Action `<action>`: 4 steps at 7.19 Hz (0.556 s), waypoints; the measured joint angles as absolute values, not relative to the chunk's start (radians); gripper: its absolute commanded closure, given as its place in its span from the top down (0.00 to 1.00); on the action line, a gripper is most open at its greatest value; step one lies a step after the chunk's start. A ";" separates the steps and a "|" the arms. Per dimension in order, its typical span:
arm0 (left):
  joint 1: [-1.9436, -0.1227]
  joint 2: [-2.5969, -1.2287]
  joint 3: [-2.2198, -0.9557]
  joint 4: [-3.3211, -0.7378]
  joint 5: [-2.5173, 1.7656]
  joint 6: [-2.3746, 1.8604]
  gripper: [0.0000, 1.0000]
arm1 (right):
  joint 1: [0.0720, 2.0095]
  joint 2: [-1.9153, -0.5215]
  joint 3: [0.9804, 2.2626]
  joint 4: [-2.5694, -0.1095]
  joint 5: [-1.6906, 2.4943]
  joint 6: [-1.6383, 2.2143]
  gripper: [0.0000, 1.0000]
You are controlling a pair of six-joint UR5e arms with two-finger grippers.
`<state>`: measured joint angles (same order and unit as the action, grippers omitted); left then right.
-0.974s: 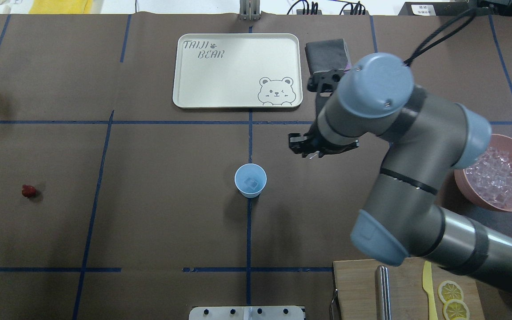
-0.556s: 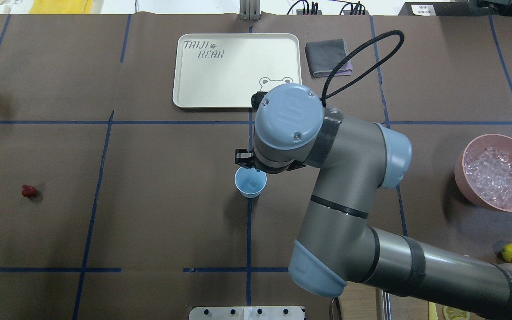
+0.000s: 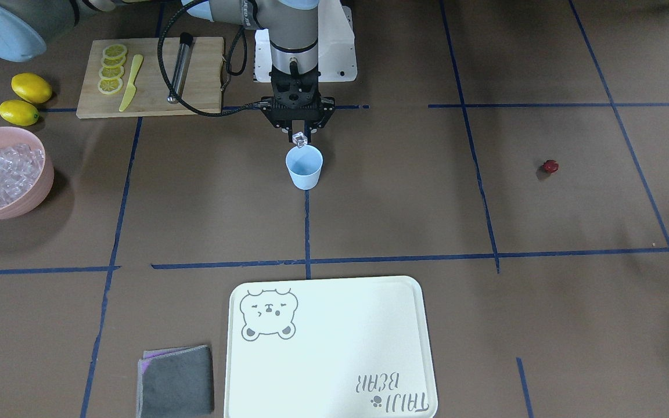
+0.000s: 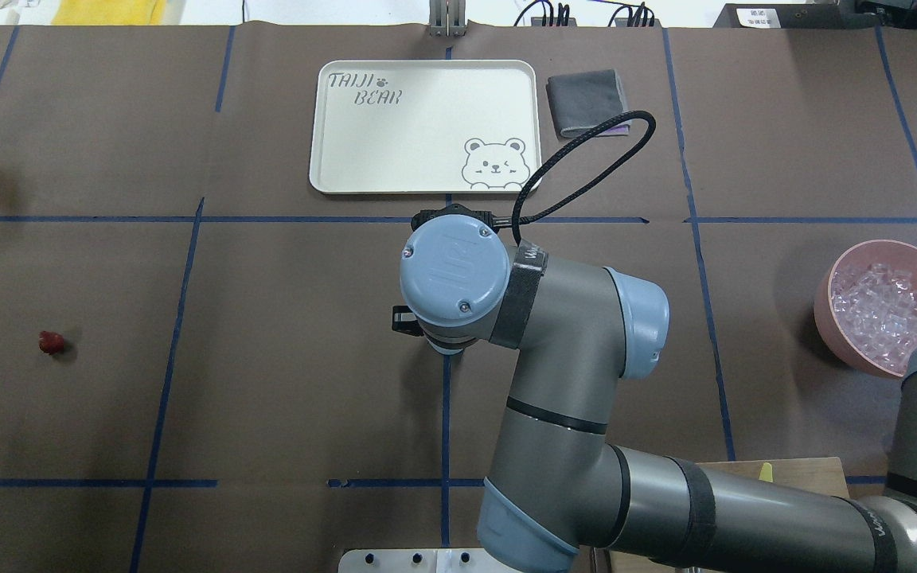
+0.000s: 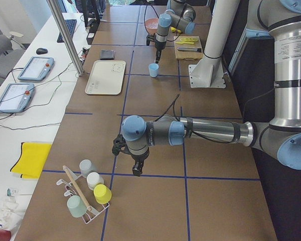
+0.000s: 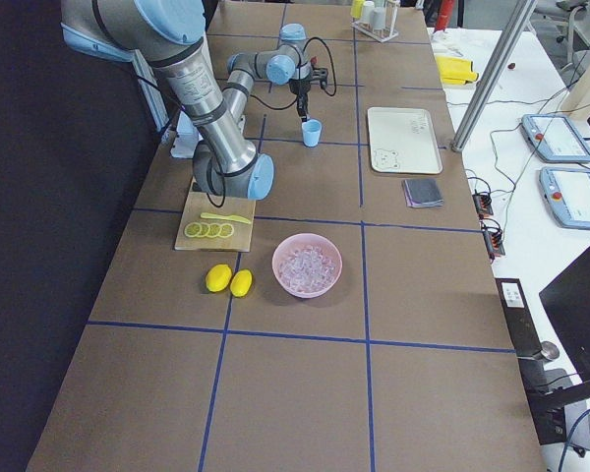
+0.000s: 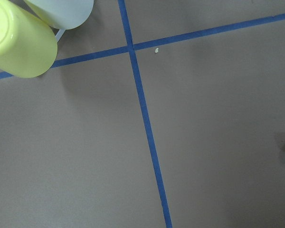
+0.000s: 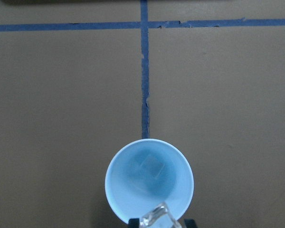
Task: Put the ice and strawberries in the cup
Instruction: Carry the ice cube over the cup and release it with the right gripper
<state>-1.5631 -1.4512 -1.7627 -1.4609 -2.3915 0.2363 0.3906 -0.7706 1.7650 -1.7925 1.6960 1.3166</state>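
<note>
This is a robotics lab. Two grey-and-blue industrial arms, one (image 4: 578, 374) reaching over the middle and the other (image 5: 205, 131) stretched low near the end, work at a long surface (image 4: 283, 398) covered in brown paper and marked into a grid with blue tape (image 4: 165, 382). A white pedestal (image 5: 206, 75) stands on it. Alongside runs a white desk (image 5: 40, 110) with two teach pendants (image 5: 36, 68), a keyboard (image 5: 70, 29), a mouse (image 5: 40, 50) and loose cables. An aluminium post (image 5: 65, 35) rises between them, and a dark monitor (image 6: 580, 295) sits further along.

Brown table (image 3: 427, 203) — cup (image 3: 304, 167), strawberry (image 3: 550, 167), tray (image 3: 334, 348), grey cloth (image 3: 176, 380) — pink bowl (image 3: 39, 187), cutting board (image 3: 201, 69), lemons (image 3: 31, 87)
</note>
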 measured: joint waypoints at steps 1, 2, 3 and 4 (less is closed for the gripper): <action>-1.563 -1.451 -1.763 -1.461 -2.392 0.237 1.00 | 0.390 -0.770 1.765 -1.793 1.695 1.313 0.99; -1.563 -1.451 -1.763 -1.460 -2.391 0.237 1.00 | 0.390 -0.769 1.764 -1.793 1.694 1.311 0.99; -1.563 -1.451 -1.763 -1.460 -2.391 0.237 1.00 | 0.390 -0.768 1.765 -1.793 1.694 1.309 0.99; -1.563 -1.451 -1.763 -1.460 -2.391 0.236 1.00 | 0.398 -0.770 1.770 -1.794 1.697 1.306 0.99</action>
